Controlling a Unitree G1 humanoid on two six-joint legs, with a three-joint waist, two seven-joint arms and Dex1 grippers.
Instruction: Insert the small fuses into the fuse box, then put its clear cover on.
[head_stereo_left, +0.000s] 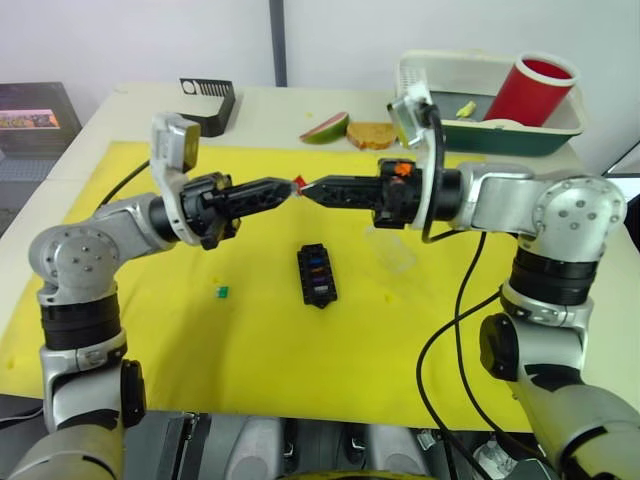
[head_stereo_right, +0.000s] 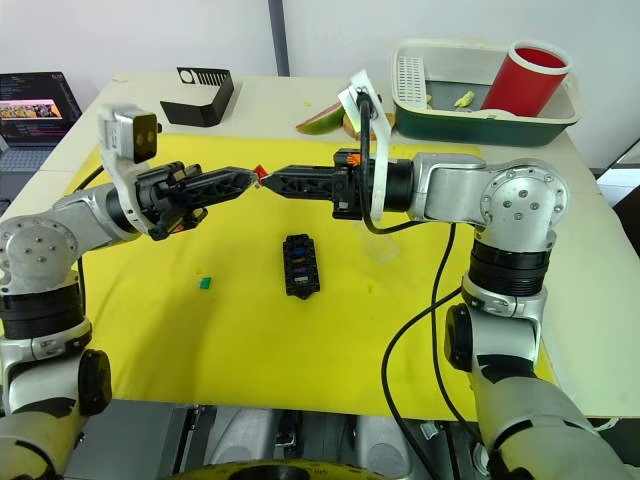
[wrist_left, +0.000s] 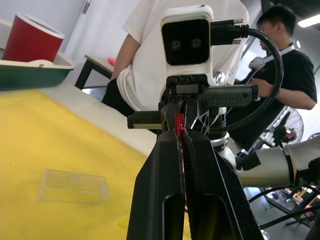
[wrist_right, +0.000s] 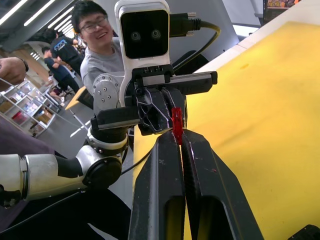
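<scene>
Both grippers' tips (head_stereo_left: 300, 187) on red fuse (head_stereo_left: 298, 182)

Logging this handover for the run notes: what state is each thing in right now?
red fuse: pinched in the air between both grippers' tips
left gripper: shut on it
right gripper: shut on it
fuse box: on the yellow mat, several fuses seated, uncovered
green fuse: loose on the mat
clear cover: lying on the mat

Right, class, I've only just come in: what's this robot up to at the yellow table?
Both grippers, left and right, meet tip to tip above the yellow mat, pinching one tiny red translucent fuse between them. The small black fuse box, some slots filled, lies below. A green fuse and the clear plastic cover lie on the mat.
</scene>
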